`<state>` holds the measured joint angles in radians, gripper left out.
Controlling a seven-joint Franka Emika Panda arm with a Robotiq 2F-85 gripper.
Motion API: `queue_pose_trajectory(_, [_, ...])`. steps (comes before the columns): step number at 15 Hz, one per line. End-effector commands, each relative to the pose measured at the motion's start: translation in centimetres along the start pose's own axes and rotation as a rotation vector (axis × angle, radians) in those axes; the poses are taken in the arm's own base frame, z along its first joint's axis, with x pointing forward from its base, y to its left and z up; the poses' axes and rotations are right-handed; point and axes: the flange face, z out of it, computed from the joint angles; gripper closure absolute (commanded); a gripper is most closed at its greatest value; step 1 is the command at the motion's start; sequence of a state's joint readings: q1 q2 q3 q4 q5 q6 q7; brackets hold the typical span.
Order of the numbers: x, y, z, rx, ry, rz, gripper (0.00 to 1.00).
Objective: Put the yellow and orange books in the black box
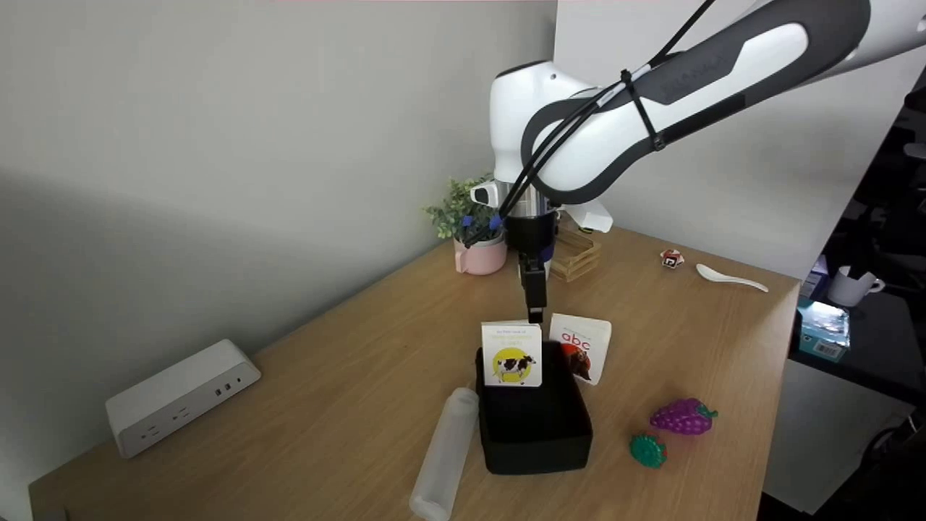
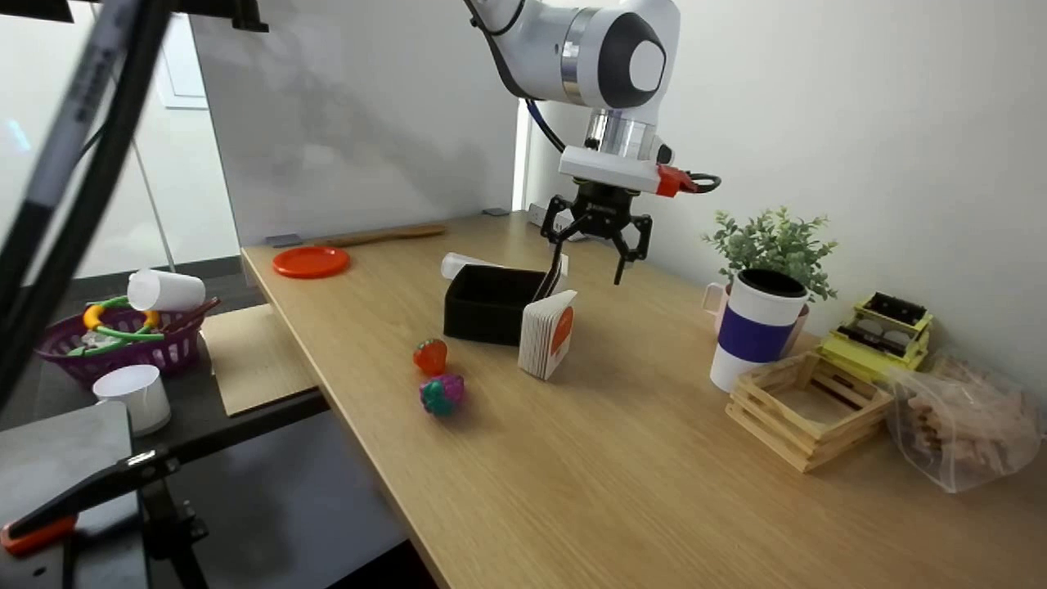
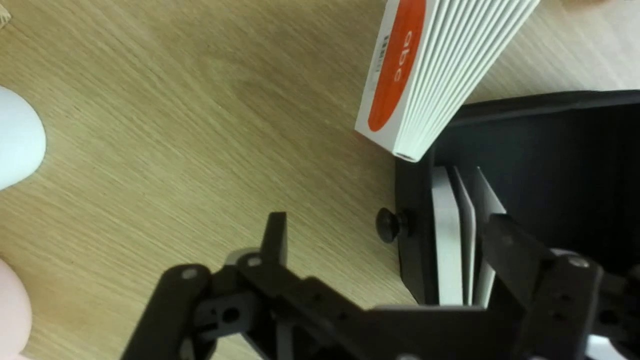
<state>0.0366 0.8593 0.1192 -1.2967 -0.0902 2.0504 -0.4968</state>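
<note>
Two jaws stand wide apart with nothing clasped, hanging above one end of the black box point(image 1: 535, 457); in the wrist view one is over the box's inside, the other over the worktop point(image 1: 325, 441). Below them the yellow book point(image 1: 512, 369) stands on edge within the box, along the end wall, its top rising above the rim and its cow cover facing inward; whether either jaw touches it I cannot tell. That wall bears a small black knob point(image 3: 388, 225) outside. The orange book point(image 2: 560, 335) is outside the box, on edge on the worktop just beside a corner, its pages fanned. Along the box's opposite side lies a translucent bottle point(image 1: 443, 459). Purple grapes point(image 1: 682, 418) and a strawberry point(image 2: 429, 357) lie near the orange book's side. Farther out are a plant point(image 2: 773, 245), a wooden crate point(image 2: 765, 425), a white spoon point(image 1: 731, 278) and a red plate point(image 2: 311, 262).
</note>
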Motion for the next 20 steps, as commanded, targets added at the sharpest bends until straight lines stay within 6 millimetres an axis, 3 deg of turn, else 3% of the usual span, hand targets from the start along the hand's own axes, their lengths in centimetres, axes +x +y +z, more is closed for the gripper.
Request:
queue_pose_trajectory(1, [-1.5, -1.1, -0.9, -0.007, 0.012, 0.03, 0.0])
queue_pose_trajectory(11, [-4.1, -3.6, 1.0, 0.087, -0.065, 0.155, 0.0])
queue_pose_trajectory(20, [-5.4, -4.1, 1.5, 0.095, -0.113, 0.194, 0.0])
